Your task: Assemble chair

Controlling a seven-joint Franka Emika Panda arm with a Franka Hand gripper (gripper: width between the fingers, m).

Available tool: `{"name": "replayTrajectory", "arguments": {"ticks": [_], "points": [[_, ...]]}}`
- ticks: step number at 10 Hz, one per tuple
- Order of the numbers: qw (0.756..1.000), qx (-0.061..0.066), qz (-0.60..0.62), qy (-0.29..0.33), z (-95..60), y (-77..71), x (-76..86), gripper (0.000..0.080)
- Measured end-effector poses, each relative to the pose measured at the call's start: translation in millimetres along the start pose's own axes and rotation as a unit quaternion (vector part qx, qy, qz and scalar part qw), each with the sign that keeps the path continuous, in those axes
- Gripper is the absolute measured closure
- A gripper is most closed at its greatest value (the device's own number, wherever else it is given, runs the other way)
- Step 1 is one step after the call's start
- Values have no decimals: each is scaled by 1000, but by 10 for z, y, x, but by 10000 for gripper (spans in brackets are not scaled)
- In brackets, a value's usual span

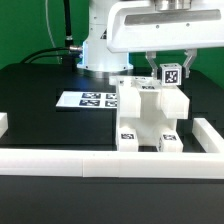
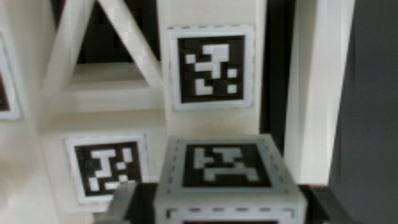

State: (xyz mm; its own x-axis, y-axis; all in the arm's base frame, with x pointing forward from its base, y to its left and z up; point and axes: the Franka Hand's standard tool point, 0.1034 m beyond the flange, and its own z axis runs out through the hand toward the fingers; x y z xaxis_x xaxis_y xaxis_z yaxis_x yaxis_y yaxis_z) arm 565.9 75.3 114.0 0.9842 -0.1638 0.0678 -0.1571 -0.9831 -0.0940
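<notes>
Marker board (image 1: 88, 100) on blk table (image 1: 38, 122); rail (image 1: 100, 164) near

Blurred chair (image 2: 107, 100), cropped at edges

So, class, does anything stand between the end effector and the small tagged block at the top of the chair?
Nothing visible does: the end effector sits directly over the small tagged block, straddling it with no other part between them.
</notes>
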Motion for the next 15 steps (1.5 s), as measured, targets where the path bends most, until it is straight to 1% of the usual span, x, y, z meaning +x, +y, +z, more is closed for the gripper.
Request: {"name": "replayTrajectory", "arguments": {"ticks": [2,3,5,7,10,11,12,13,14,15], "points": [[997,0,79,0,9,2,-2,530],[990,0,139,-1,12,0,-1,530],[977,3,214,-2,14,-14,18,529],[944,4,331,-2,21,-57,30,528],[896,5,445,-3,28,-101,37,528],[893,6,450,-3,29,-103,37,528],[899,6,438,-4,30,-103,35,528],[906,6,424,-3,31,-103,34,314],[911,6,412,-4,32,-109,32,314],[928,6,374,-3,33,-123,27,181]]}}
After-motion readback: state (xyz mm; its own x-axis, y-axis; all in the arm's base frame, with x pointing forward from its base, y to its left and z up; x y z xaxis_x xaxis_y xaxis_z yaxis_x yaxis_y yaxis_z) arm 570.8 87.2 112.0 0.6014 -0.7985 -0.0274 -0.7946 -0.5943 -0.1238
